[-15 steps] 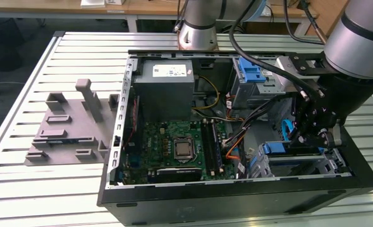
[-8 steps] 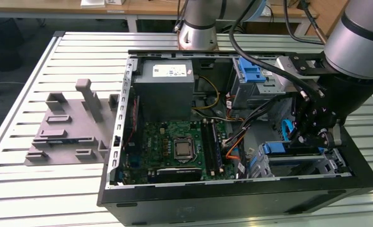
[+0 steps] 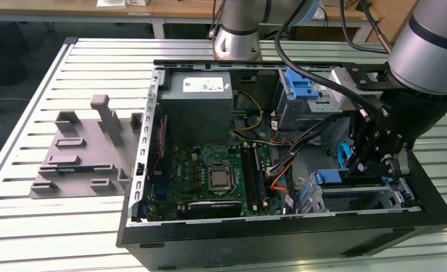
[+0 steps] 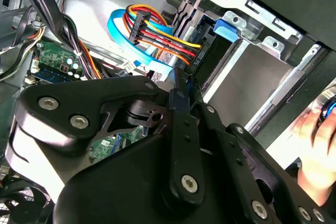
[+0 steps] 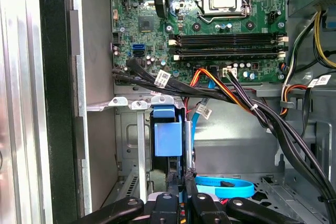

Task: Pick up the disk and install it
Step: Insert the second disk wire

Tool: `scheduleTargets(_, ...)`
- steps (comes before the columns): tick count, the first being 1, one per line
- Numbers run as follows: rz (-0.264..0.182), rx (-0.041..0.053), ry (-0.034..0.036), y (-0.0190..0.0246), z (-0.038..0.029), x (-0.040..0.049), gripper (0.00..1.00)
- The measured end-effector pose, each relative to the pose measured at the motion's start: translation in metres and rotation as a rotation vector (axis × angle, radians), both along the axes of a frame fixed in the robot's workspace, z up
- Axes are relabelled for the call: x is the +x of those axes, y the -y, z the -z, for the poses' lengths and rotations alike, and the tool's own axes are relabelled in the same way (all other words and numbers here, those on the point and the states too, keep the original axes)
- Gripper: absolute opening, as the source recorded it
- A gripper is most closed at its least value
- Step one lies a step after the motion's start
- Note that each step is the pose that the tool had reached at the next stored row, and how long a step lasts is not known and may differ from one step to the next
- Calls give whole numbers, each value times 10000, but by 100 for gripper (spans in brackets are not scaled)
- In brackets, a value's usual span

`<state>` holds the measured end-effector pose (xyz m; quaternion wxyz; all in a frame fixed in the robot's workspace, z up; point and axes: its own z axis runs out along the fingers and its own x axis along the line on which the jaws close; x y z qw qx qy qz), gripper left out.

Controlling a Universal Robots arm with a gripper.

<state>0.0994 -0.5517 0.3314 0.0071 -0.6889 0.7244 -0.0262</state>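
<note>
The disk (image 5: 189, 142) stands on edge, a thin silver strip in the first wrist view, partly down in the slot of the silver cage (image 5: 128, 129) just beside its blue latch (image 5: 168, 137). It is presumably held on edge to match the slot. The tool (image 5: 182, 184) appears clenched on the disk's near edge, reaching into the open computer case (image 3: 284, 238) on the slatted desk (image 3: 42, 226), with the cables (image 5: 231, 93) draped close by.

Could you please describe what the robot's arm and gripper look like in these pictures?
The arm is built of silver-grey cylindrical segments with black joint rings, and black cables run along it. The gripper is black, made of flat linkage bars joined by silver screws, as both wrist views show up close.
</note>
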Motion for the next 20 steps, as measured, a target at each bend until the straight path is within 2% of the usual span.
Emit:
scheduleTargets(4, 0, 1, 0, 0, 3, 0, 16)
scheduleTargets(8, -1, -19, -2, 1, 34, 0, 16)
scheduleTargets(17, 0, 10, -3, -1, 62, 0, 16)
scheduleTargets(19, 0, 22, -3, 0, 68, 0, 17)
scheduleTargets(20, 0, 8, -2, 1, 54, 0, 23)
